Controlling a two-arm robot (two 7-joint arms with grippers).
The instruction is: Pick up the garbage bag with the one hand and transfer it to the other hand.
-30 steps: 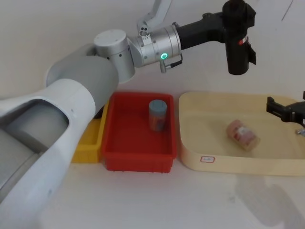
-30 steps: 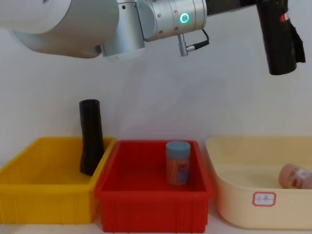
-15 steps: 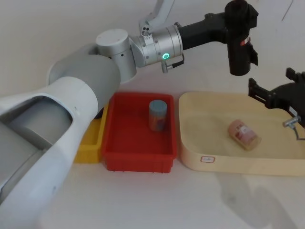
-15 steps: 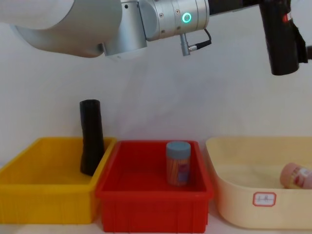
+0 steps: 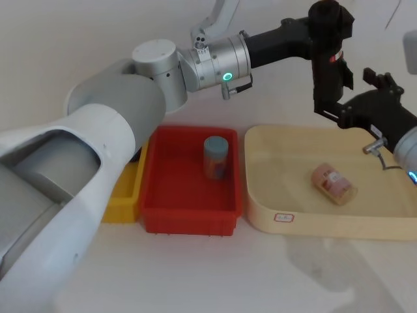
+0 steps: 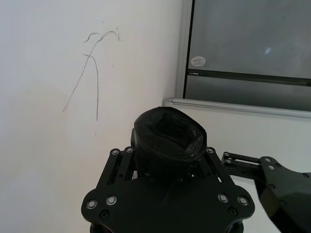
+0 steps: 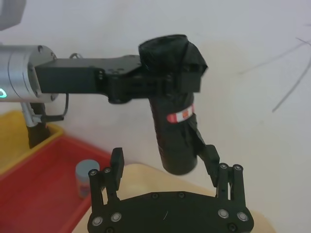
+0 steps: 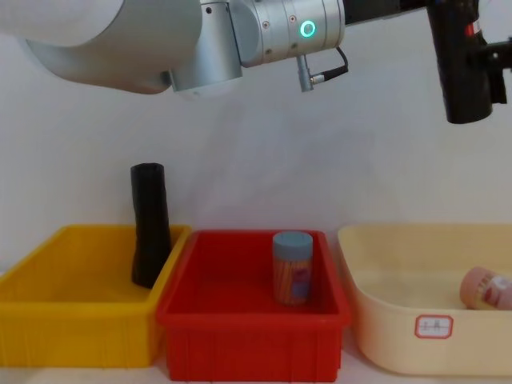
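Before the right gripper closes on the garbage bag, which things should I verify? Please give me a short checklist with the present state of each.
1. Left gripper shut on the upper part of the garbage bag: ok.
2. Bag hanging roughly upright: ok.
3. Right gripper with its fingers open: ok.
4. Bag's lower end between the right fingers: not yet, judged from the right wrist view.
5. Loose flap away from the fingers: cannot tell; it hangs close to one finger.
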